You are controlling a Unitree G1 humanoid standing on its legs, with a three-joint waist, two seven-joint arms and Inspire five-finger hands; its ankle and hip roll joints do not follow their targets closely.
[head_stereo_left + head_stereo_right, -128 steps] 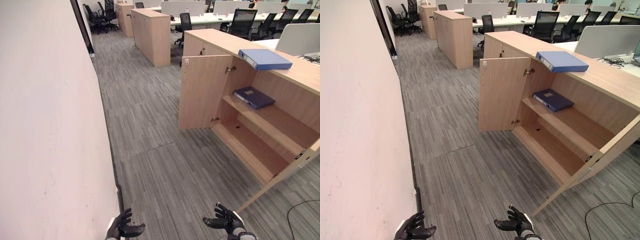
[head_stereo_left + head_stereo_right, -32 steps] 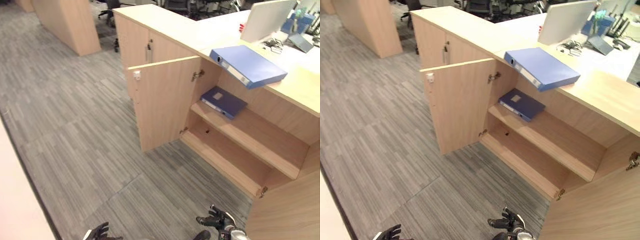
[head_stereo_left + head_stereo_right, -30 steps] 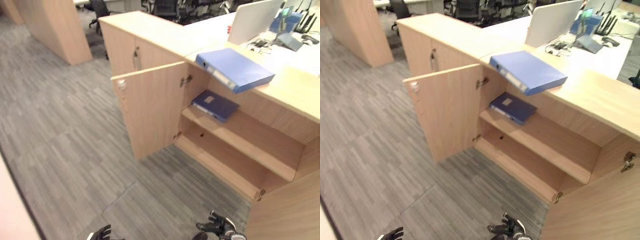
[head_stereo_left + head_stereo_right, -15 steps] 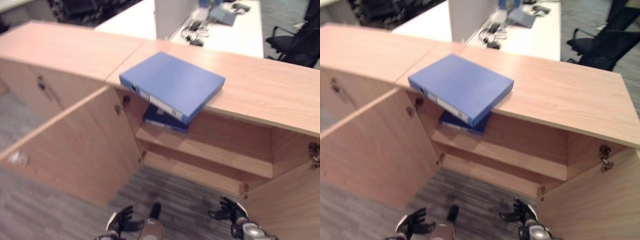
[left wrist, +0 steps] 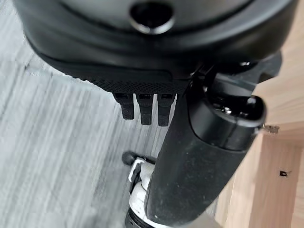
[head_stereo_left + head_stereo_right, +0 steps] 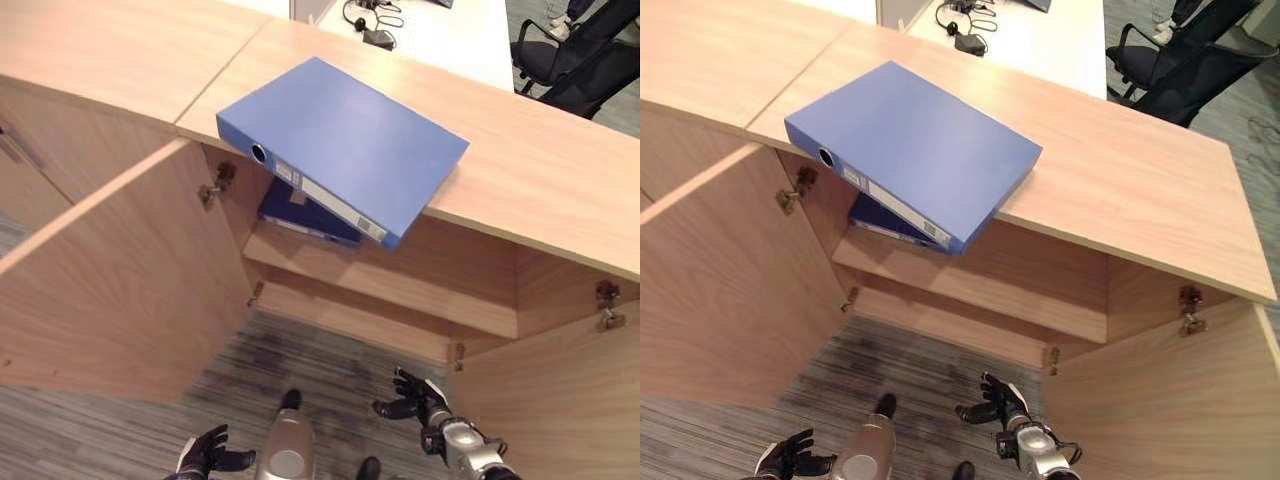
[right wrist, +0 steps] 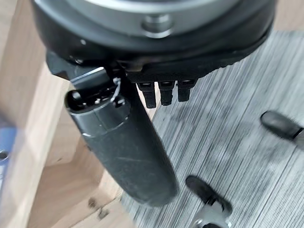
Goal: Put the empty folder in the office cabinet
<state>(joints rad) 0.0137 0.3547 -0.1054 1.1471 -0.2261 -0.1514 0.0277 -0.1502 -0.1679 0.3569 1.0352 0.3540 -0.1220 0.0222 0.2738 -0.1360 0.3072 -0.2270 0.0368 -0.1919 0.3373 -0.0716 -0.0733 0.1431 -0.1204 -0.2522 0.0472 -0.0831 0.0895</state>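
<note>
Folder: large blue lever-arch folder (image 6: 345, 150) lies on the light wood cabinet (image 6: 540, 170) top, upper centre, overhanging.
Hands: left hand (image 6: 205, 455), right hand (image 6: 418, 400) low, fingers spread, empty.
Progress: not begun; grasping and shelving remain.

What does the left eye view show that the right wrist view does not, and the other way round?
Left eye view, not the right wrist view: the light blue folder lying on the cabinet top, one corner past the front edge; a darker folder on the upper shelf; both doors open; the left hand, empty. Right wrist view, not the left eye view: the right hand from very close, thumb and fingers straight, holding nothing. Both: the right hand, the cabinet's wood and the grey carpet.
</note>
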